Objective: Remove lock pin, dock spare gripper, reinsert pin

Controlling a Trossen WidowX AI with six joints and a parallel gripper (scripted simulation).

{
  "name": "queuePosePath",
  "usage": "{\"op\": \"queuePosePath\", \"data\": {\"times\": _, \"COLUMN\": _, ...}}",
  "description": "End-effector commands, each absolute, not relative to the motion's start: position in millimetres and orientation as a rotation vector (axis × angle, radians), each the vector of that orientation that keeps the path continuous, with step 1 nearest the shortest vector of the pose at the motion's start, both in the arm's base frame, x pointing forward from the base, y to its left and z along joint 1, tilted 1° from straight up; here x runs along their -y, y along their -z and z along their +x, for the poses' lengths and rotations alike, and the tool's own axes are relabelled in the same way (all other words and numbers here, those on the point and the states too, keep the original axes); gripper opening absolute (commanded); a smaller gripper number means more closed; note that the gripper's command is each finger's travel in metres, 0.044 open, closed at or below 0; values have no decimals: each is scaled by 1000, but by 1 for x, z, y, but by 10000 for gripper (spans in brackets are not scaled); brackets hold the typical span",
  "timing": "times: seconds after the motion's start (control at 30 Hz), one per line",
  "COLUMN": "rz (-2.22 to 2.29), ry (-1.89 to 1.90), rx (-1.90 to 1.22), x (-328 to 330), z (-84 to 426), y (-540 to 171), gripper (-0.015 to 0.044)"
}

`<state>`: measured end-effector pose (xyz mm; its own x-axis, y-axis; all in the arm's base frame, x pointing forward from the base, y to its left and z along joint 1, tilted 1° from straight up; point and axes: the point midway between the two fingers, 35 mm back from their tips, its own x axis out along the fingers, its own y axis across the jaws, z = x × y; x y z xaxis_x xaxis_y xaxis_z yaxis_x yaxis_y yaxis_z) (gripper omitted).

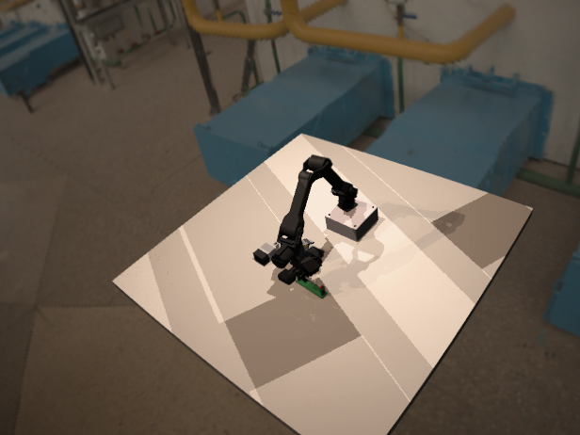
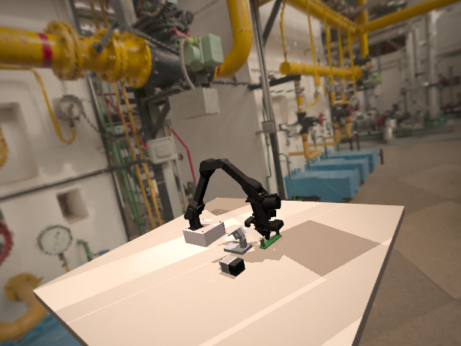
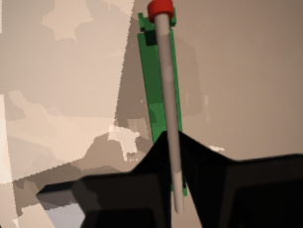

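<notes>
My pincer (image 2: 266, 237) (image 3: 170, 135) is closed around the pale lock pin (image 3: 168, 79), its red head (image 3: 160, 9) away from me, above the green holder (image 1: 312, 286) (image 2: 272, 241) (image 3: 152, 74). The grey mount (image 2: 239, 241) stands near it on the worktop (image 1: 306, 358) (image 2: 187, 299); the spare gripper (image 1: 264, 254) (image 2: 232, 265) lies beside the mount, undocked.

Black arm (image 1: 297, 202) (image 2: 239, 176), bent over from pale box base (image 1: 343, 228) (image 2: 194, 238). Claw (image 1: 299, 279) (image 2: 266, 237) (image 3: 170, 135) pointing down, low at green rack (image 1: 311, 286) (image 2: 271, 243) (image 3: 151, 64). Grey mount (image 1: 308, 244) (image 2: 236, 248) between box base and rack, socket (image 2: 237, 234) tilted. Spare gripper (image 1: 262, 255) (image 2: 233, 266), black and grey, lying on surface (image 1: 400, 273) (image 2: 187, 299) (image 3: 248, 99), near mount, apart.
</notes>
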<state>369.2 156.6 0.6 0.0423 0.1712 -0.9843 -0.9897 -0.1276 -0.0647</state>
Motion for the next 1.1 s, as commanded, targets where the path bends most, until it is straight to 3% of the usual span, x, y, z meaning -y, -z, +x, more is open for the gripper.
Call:
{"op": "queuePosePath", "data": {"times": 0.0, "rz": -1202, "ry": -1347, "rx": -985, "x": -156, "z": 368, "y": 4, "gripper": 0}}
{"op": "queuePosePath", "data": {"times": 0.6, "rz": -1202, "ry": -1341, "rx": -979, "x": -157, "z": 369, "y": 0, "gripper": 0}}
{"op": "queuePosePath", "data": {"times": 1.07, "rz": -1202, "ry": -1341, "rx": -980, "x": -156, "z": 369, "y": -6, "gripper": 368}}
